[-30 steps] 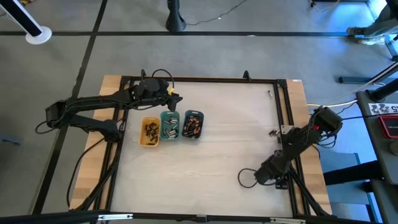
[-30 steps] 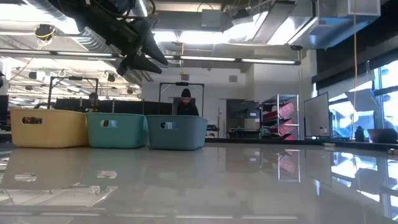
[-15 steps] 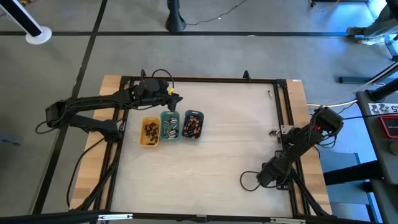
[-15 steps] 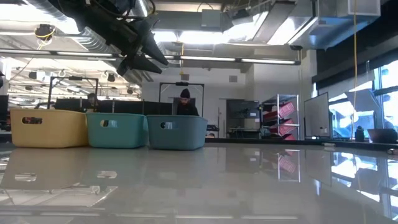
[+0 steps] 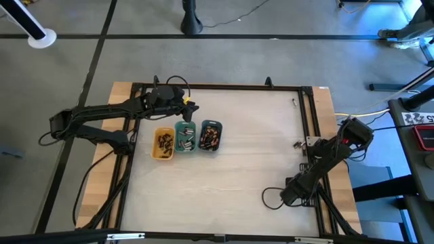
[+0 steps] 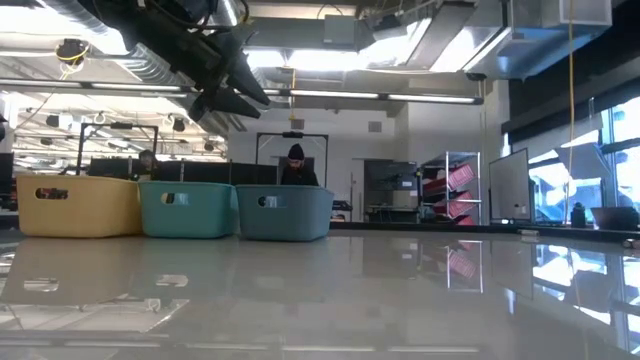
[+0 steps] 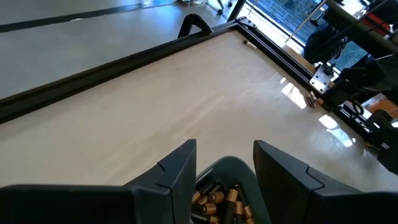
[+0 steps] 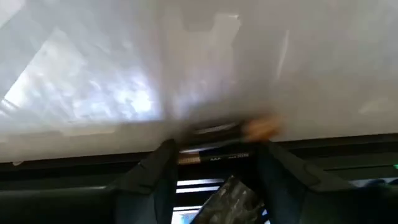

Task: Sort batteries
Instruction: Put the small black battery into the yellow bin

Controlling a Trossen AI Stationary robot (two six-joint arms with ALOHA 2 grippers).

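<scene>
We are seeing the batteries (image 5: 186, 138) lying in three small trays side by side on the desk (image 5: 251, 156): a yellow tray (image 5: 163, 143), a green tray (image 5: 185, 137) and a grey-blue tray (image 5: 210, 136). The left end effector (image 5: 192, 107) is hovering just above the trays, its fingers (image 7: 177, 171) standing apart and gripping nothing. In the left wrist view only some copper-toned batteries show, the tray cut off by the fingers. The right end effector (image 5: 290, 194) is sitting low at the desk's right edge, well apart from the trays; its fingers (image 8: 158, 165) are closed on a battery, though that view is blurred. From the low view the tray walls are hiding the batteries. A person (image 6: 296, 166) is standing far behind.
</scene>
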